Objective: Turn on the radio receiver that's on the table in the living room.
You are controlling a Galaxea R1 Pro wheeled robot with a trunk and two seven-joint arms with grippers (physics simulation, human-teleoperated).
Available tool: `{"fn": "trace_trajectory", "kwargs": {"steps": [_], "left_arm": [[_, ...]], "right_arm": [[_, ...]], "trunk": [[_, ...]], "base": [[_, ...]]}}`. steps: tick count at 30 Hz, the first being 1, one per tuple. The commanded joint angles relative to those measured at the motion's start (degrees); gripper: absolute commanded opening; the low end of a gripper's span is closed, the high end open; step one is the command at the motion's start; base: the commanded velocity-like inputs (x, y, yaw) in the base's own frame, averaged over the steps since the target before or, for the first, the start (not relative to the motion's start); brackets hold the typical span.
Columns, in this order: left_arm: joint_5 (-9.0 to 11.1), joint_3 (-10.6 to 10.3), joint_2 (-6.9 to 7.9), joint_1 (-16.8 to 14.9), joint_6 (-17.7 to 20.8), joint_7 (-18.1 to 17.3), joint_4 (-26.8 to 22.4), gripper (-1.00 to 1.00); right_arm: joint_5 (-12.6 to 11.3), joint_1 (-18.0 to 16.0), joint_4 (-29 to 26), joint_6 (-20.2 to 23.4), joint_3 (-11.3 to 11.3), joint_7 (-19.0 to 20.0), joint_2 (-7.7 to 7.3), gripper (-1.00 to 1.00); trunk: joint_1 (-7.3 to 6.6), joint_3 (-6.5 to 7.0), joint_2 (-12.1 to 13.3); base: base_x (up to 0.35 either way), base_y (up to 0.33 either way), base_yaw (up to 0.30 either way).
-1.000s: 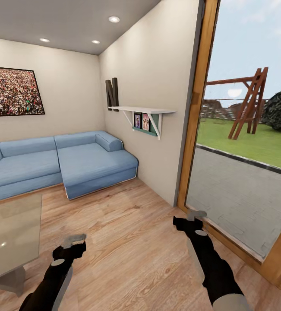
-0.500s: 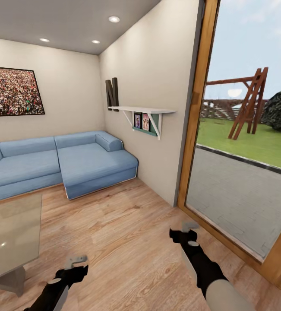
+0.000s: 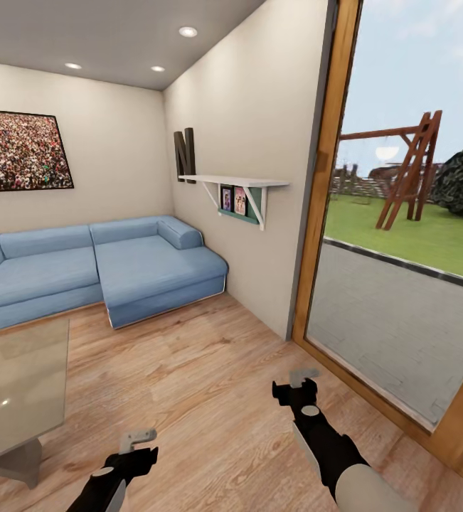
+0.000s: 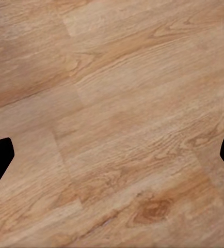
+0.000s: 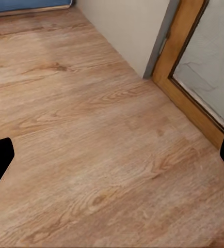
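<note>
Both grippers hang over bare wood floor (image 3: 210, 398), left gripper (image 3: 137, 440) and right gripper (image 3: 296, 378), jaws spread wide, nothing held. Off to the left sits the table (image 3: 14, 387), near the blue sofa (image 3: 96, 267); radio unseen.

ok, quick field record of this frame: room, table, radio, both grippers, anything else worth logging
room: living room, light wood floor, beige walls
table: glossy grey-beige corner at the head view's lower left, near the left arm
radio: none seen on the visible part of the table
sofa: light-blue sectional against the far wall
wall items: crowd picture, white shelf with small photos
glass door: wood frame, lawn and swing set outside
left gripper: open, empty, over bare floor
right gripper: open, empty, over floor near the door frame
</note>
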Motion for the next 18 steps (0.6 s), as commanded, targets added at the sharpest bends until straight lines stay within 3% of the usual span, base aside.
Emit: {"fn": "trace_trajectory", "kwargs": {"steps": [1, 10, 18], "left_arm": [[0.0, 0.0, 0.01, 0.0, 0.0, 0.0, 0.0, 1.00], [0.1, -0.2, -0.26, 0.0, -7.3, -0.2, 0.5, 1.00], [0.0, 0.1, -1.32, 0.0, -6.3, 0.3, 0.8, 1.00]], "right_arm": [[0.0, 0.0, 0.0, -0.3, 0.1, 0.0, 0.00, 1.00], [0.2, 0.0, -0.3, -1.8, 0.5, -0.2, -0.64, 1.00], [0.1, 0.0, -0.3, -1.5, 0.4, -0.4, -0.46, 1.00]], "trunk": [[0.00, 0.00, 0.0], [0.00, 0.00, 0.0], [0.00, 0.00, 0.0]], "base": [[0.000, 0.000, 0.000], [0.000, 0.000, 0.000], [0.000, 0.000, 0.000]]}}
